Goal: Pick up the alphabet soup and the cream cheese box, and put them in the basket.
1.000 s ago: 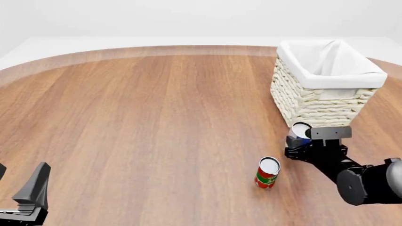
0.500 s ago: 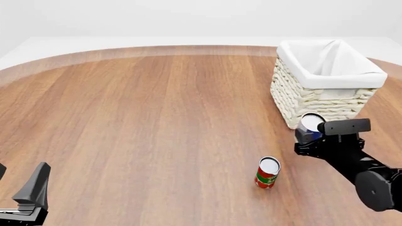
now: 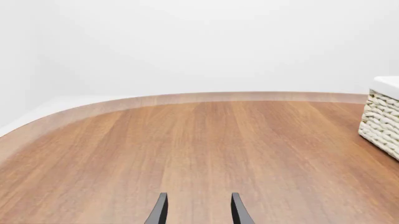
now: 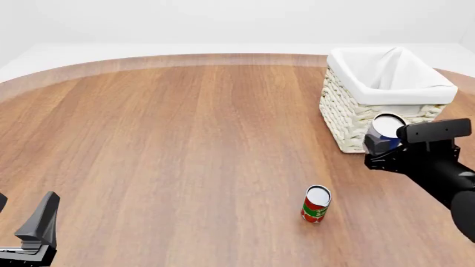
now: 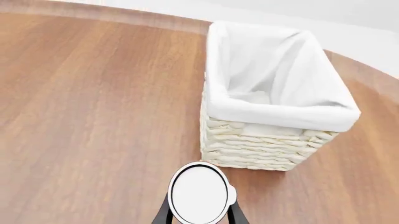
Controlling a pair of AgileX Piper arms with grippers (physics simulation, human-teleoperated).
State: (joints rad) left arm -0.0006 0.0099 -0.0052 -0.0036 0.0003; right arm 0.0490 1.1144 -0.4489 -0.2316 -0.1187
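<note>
While the right claw (image 4: 381, 146) grips one alphabet soup (image 4: 386, 129) beside one basket (image 4: 364, 119), the left claw (image 3: 198, 210) gapes.

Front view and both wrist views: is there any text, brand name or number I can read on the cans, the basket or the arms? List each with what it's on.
No text can be read.
Red and green can: its label carries light marks, too small and blurred to read.
Alphabet soup, held in the right gripper: only its plain white top and a bit of blue label show; no letters visible.
Basket: no markings.
Left gripper and both arms: no markings.
</note>
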